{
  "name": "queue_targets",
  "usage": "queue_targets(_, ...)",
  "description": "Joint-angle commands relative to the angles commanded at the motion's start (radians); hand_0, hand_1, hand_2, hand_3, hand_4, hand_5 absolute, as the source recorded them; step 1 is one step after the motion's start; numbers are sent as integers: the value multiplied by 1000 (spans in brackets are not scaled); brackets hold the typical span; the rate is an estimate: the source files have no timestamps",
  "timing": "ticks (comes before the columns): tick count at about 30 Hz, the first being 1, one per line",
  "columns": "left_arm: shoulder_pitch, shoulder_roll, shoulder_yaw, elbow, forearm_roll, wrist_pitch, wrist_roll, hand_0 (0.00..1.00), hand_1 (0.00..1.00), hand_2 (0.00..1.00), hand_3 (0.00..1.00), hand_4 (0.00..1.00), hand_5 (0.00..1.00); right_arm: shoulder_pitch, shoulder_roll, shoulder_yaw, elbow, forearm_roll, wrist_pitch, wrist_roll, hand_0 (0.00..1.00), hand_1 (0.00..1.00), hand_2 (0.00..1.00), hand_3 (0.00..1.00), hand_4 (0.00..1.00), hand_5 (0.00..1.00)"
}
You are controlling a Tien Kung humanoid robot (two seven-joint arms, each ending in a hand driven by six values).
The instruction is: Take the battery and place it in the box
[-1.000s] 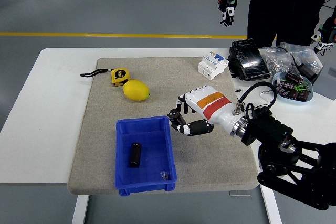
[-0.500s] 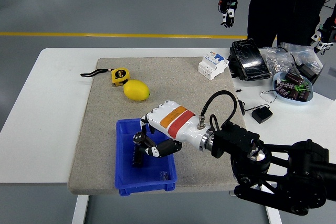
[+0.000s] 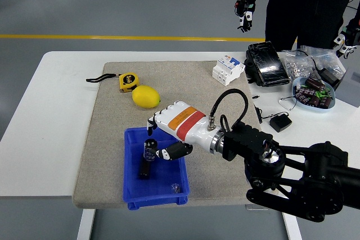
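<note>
My right hand (image 3: 156, 145) reaches in from the right, over the left half of the blue box (image 3: 169, 186). Its thumb and curled fingers (image 3: 171, 151) are shut on a dark cylindrical battery (image 3: 149, 149), held roughly upright just above the box floor. Directly below it, a second dark battery (image 3: 144, 171) lies flat inside the box. A small clear object (image 3: 175, 186) rests in the box's near right corner. My left hand is out of the picture.
A lemon (image 3: 146, 96) and a yellow tape measure (image 3: 128, 81) lie on the grey mat (image 3: 107, 155) behind the box. A white breaker (image 3: 228, 69), black pack (image 3: 268, 64), charger (image 3: 279, 122) and bowl of parts (image 3: 314, 94) sit far right. A person (image 3: 304, 4) stands beyond, hands off the table.
My right hand swept left from the mat's middle to over the box, then rose slightly. The battery now stands upright between its fingers above the one lying in the box.
</note>
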Motion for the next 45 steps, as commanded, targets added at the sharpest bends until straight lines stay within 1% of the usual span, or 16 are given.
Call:
queue_targets(5,-1,-1,-2,0,2,0,0,645,638,645,581,628,581,0,-1,6,5,0,6,2,283,461,693,621,809,390)
queue_targets(6,-2,-1,-1,1,1,0,0,645,638,645,581,629,581,3,-5,16,9,-2,5,3,330,490,703,635,810,388)
queue_targets(11,-5,-2,3,2,-9,5,-2,645,638,645,581,629,581,25,-42,105,18,0,-20,14,330,490,703,635,810,388)
queue_targets(12,-5,-2,3,2,-10,5,-3,645,638,647,581,629,581,28,-50,124,17,7,-28,19,469,584,728,638,839,403)
queue_targets(15,-6,-2,8,3,-19,7,-4,645,638,647,581,629,581,24,-84,193,4,84,-78,51,469,584,728,638,839,403)
queue_targets(17,-6,-2,10,3,-23,8,-5,645,638,647,581,629,581,10,-107,231,-13,159,-98,87,469,584,728,638,839,403)
queue_targets(18,-6,-2,12,4,-25,9,-5,645,638,645,580,629,581,0,-119,250,-23,205,-102,110,581,654,756,638,851,413)
queue_targets(23,-7,-5,16,5,-36,16,-7,645,638,645,580,629,581,-82,-175,347,-79,413,-94,281,581,654,756,638,851,413)
queue_targets(24,-9,-7,16,6,-36,18,-8,645,638,647,580,629,581,-110,-190,377,-91,458,-64,327,832,802,823,823,998,648)
queue_targets(26,-10,-9,17,6,-37,21,-9,645,638,647,580,629,581,-155,-208,429,-103,543,-21,407,832,802,823,823,998,648)
queue_targets(29,-11,-13,19,8,-43,27,-10,645,638,647,580,629,581,-214,-223,500,-114,666,6,496,832,802,823,823,998,648)
queue_targets(30,-11,-14,19,8,-42,28,-10,645,638,646,579,629,582,-232,-226,523,-115,705,10,516,998,904,902,915,998,843)
queue_targets(35,-10,-20,27,8,-53,35,-11,645,638,646,579,629,582,-340,-213,649,-107,918,62,543,998,904,902,915,998,843)
queue_targets(36,-10,-21,28,8,-55,36,-11,645,638,646,580,626,579,-364,-204,677,-104,957,61,536,998,913,908,926,998,911)
queue_targets(40,-9,-23,28,8,-51,36,-10,645,638,646,580,626,579,-443,-171,748,-93,1126,42,514,998,913,908,926,998,911)
queue_targets(45,-7,-25,27,9,-48,39,-8,645,638,646,577,626,580,-528,-116,777,-89,1337,20,524,998,915,914,936,998,950)
